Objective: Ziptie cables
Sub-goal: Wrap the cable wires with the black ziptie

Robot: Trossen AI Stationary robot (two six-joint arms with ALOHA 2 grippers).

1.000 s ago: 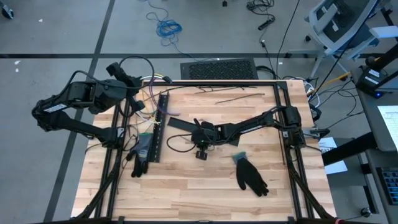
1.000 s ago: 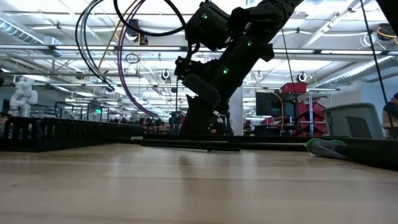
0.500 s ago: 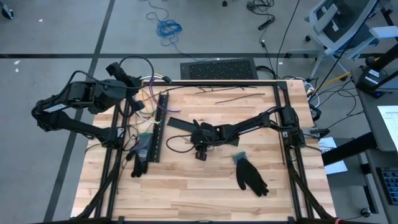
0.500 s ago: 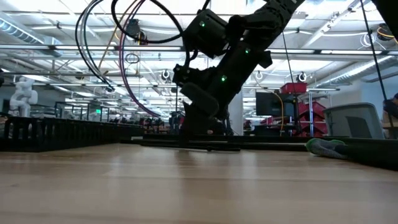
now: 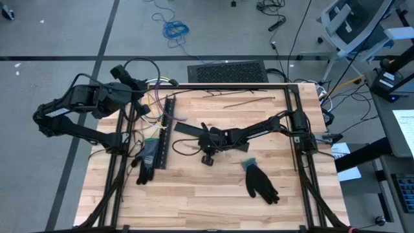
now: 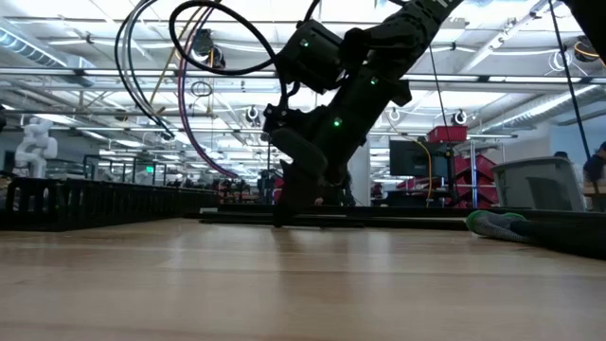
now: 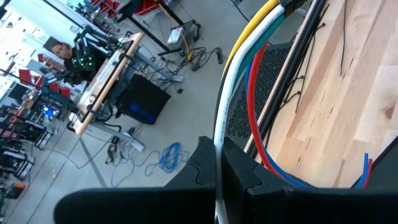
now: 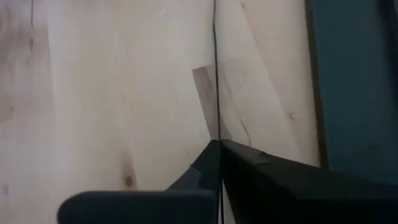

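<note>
Change: the right gripper (image 5: 204,136) has slid slightly toward 9 o'clock and lowered to the worktop (image 5: 213,188) since a second ago; the left arm has stayed put.
Right gripper: fingers pressed together on a thin black strand (image 8: 216,68), probably a ziptie, though the view is poor.
Left gripper (image 7: 217,171): pinching the cables (image 7: 239,68), holding them loosely off the worktop's 10 o'clock corner, likely so a tie can pass around.
Slotted strip (image 5: 165,133): beside the bundle, around 9 o'clock.
</note>
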